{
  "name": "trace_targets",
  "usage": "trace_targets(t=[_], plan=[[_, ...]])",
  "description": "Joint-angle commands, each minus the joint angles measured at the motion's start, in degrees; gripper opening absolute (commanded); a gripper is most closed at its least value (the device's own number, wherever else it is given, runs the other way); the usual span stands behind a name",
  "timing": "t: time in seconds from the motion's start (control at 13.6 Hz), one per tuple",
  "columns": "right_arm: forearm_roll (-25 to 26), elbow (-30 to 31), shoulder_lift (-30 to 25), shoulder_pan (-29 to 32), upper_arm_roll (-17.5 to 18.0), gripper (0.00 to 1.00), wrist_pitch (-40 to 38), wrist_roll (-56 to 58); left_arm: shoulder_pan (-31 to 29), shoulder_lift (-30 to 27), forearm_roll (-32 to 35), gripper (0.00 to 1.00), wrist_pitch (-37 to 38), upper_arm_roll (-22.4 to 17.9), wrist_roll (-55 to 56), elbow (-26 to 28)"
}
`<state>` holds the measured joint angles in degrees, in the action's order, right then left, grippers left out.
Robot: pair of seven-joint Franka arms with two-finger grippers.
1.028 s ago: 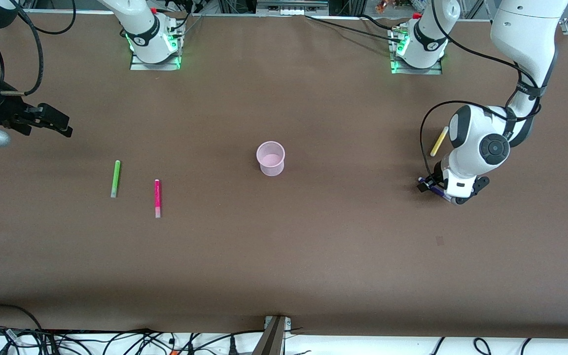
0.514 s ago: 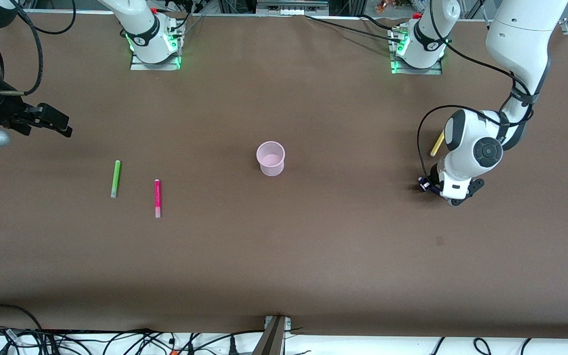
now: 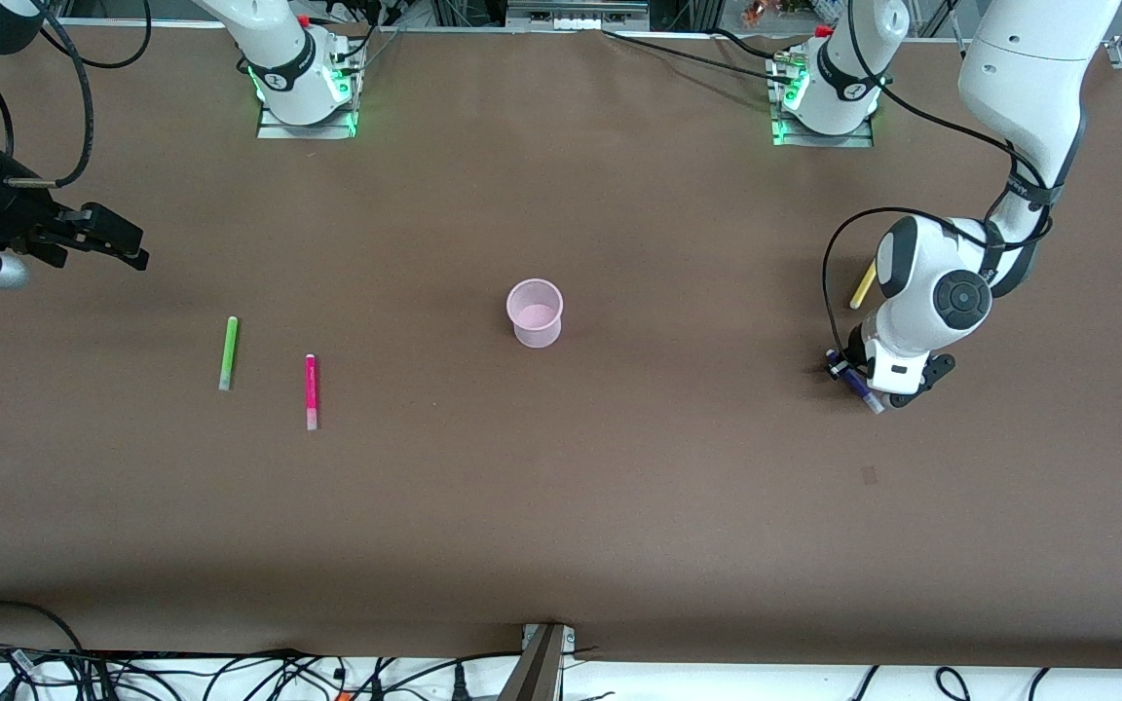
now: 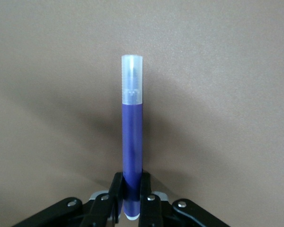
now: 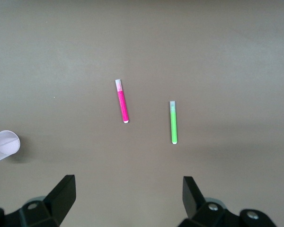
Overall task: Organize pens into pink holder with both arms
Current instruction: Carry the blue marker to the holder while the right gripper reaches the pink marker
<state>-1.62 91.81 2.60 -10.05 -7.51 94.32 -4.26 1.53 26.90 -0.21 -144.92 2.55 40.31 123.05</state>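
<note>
brown table (image 3: 561, 506): four pens, one pink holder (image 3: 535, 313), two arms.

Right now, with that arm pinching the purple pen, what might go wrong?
The left gripper grips the purple pen near one end only, so the pen could swing or slip out while it is carried. The pink holder is small and light; a tilted pen may miss it or tip it over. The yellow pen lies close beside the left arm and could be knocked. The right gripper waits open above the table.
</note>
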Motion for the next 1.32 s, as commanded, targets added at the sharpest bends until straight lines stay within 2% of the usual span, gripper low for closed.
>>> trace_targets(t=[0.0, 0.15, 0.22, 0.37, 0.51, 0.59, 0.73, 0.88, 1.03, 1.17, 1.25], plan=[[0.1, -1.3, 0.2, -0.3, -0.1, 1.00, -1.2, -0.6, 0.8, -0.3, 1.2, 0.00, 0.3, -0.1, 0.1, -0.3], [0.4, -1.3, 0.4, -0.3, -0.1, 1.00, -1.2, -0.7, 1.5, -1.8, 1.2, 0.00, 0.9, -0.1, 0.7, -1.7], [0.3, -1.3, 0.6, -0.1, -0.2, 1.00, -1.2, 0.3, 1.8, -3.0, 1.1, 0.00, 4.4, 0.5, 0.9, -3.6], [1.1, -1.5, 3.4, -0.3, -0.3, 1.00, -0.9, 0.2, 1.7, -4.0, 0.3, 0.00, 15.8, 3.4, 1.4, -10.4], [2.2, -1.5, 6.6, -0.3, -0.2, 1.00, -1.1, 1.3, 1.8, -4.0, 0.0, 0.00, 26.7, 8.1, 4.9, -18.2], [2.2, -1.5, 9.1, -0.3, -0.2, 1.00, -1.2, 2.7, 1.8, -3.6, -2.7, 0.00, 30.6, 10.7, 6.6, -21.6], [1.8, -1.0, 9.6, -0.5, -0.1, 1.00, -0.9, 3.0, 2.1, -3.6, -10.6, 0.00, 33.9, 13.8, 9.0, -25.3], [1.1, 3.4, 9.7, -1.2, 0.2, 1.00, 3.5, 2.0, 2.1, -3.6, -17.4, 0.00, 35.6, 17.7, 11.6, -27.1], [-1.5, 10.8, 9.2, -1.7, 1.1, 1.00, 11.3, -1.0, 2.8, -3.3, -21.1, 0.00, 36.0, 21.9, 17.2, -27.2], [-2.4, 16.3, 9.2, -2.0, 2.5, 1.00, 17.6, -3.0, 5.2, -1.5, -23.4, 0.00, 35.7, 23.9, 20.6, -27.9], [-2.5, 19.4, 9.3, -2.0, 2.9, 1.00, 22.5, -3.1, 7.5, 0.1, -25.8, 0.00, 35.6, 23.9, 21.0, -30.3]])
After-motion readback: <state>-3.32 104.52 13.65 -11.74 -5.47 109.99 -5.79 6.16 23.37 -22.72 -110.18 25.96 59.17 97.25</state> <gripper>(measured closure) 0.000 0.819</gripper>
